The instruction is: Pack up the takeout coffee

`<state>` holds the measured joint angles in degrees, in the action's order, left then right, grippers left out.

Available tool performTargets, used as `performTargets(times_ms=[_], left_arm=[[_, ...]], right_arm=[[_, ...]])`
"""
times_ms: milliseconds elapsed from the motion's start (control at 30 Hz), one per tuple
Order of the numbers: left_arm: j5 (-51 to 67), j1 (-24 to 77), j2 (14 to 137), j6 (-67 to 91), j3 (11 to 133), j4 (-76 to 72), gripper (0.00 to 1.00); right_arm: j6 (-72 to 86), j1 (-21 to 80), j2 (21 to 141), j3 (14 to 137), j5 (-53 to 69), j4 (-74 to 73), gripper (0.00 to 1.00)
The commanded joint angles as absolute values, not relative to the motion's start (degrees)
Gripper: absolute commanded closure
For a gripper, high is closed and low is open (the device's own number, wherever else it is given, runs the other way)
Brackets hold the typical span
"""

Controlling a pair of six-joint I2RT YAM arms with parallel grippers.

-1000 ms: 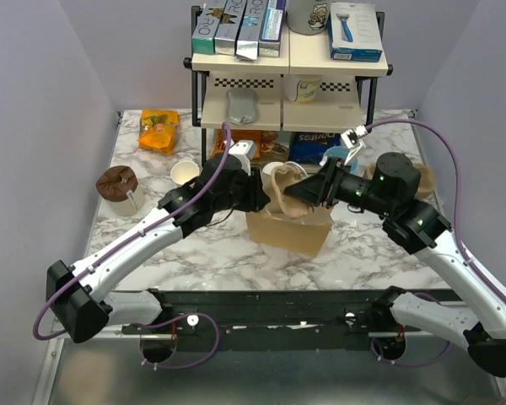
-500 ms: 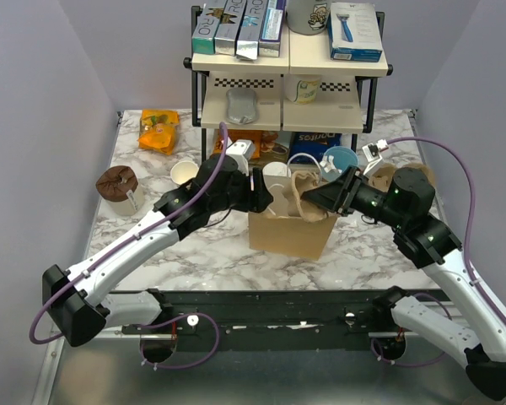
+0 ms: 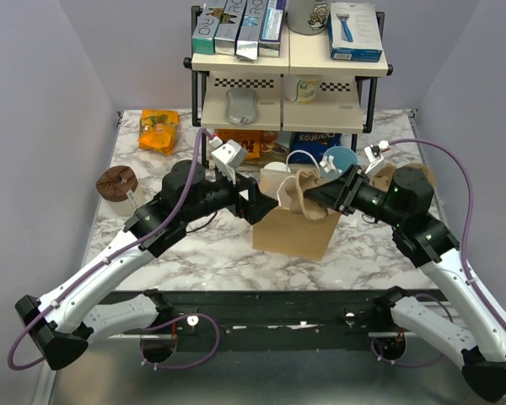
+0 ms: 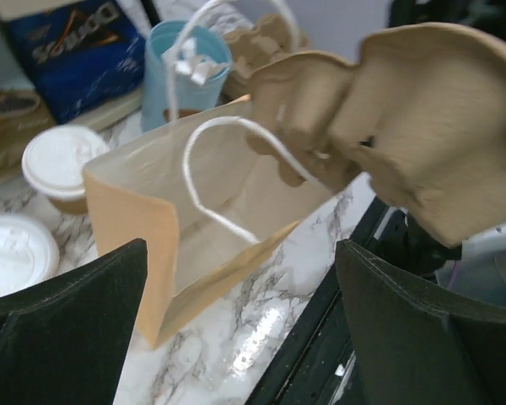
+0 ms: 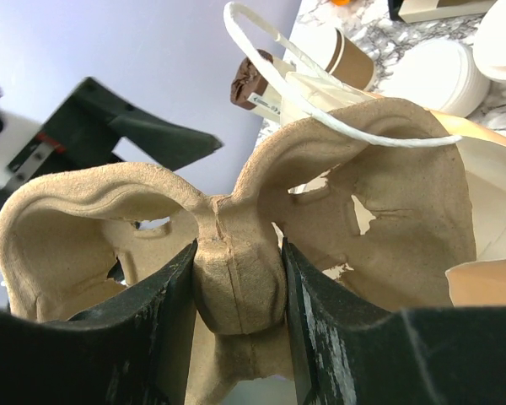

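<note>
Left wrist view, supplemented by the right wrist view. Fingers of the left gripper (image 4: 240, 253) are spread wide with nothing between them, and the open mouth of the brown paper bag (image 4: 131, 228) stands upright directly ahead of them. The takeout coffee (image 4: 63, 164) stands upright on the table (image 4: 261, 321), ahead of the gripper and out beyond the finger at this view's left edge. It is past the bag's near corner and apart from it, so it is not yet packed. A second white lid (image 4: 13, 253) lies closer to that finger, its body out of view. The light-blue cup (image 4: 164, 76) stands on the far side of the bag from the gripper.

The right gripper (image 5: 239, 278) is pressed together on the central ridge of a pulp cup carrier (image 4: 438, 143), held over the bag mouth opposite the left gripper.

Handling, by judgement: the paper wall is probably thin and will dent under a hard squeeze, and the lid may pop off if gripped. Whether the cup is full cannot be told. A light pinch across the tan body, below the lid rim, with the cup kept upright, seems the safest hold.
</note>
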<state>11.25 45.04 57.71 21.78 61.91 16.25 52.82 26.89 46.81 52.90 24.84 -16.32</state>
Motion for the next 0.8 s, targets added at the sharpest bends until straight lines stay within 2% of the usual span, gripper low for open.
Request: performTargets(times_ms=[0, 200, 433, 600, 667, 767], left_arm=[[26.0, 45.2, 57.0, 8.4, 61.3, 8.8, 0.01], [24.9, 45.2, 65.2, 20.6, 68.7, 11.4, 0.02], [23.1, 45.2, 68.7, 30.2, 70.9, 11.9, 0.03], [19.3, 45.2, 67.9, 40.3, 69.0, 9.5, 0.10], [18.8, 45.3, 66.5, 42.8, 66.1, 5.0, 0.10], [23.7, 45.3, 66.1, 38.0, 63.5, -2.3, 0.10]], right_arm=[[56.0, 25.8, 45.9, 51.1, 28.6, -15.2, 0.50], [59.9, 24.7, 46.2, 47.6, 35.5, -8.2, 0.50], [59.4, 24.1, 43.8, 47.5, 36.5, -7.3, 0.50], [59.7, 23.3, 43.0, 46.4, 37.2, -7.2, 0.50], [59.9, 22.9, 42.9, 45.8, 37.4, -7.1, 0.50], [60.6, 22.3, 43.0, 45.6, 38.3, -6.2, 0.50]])
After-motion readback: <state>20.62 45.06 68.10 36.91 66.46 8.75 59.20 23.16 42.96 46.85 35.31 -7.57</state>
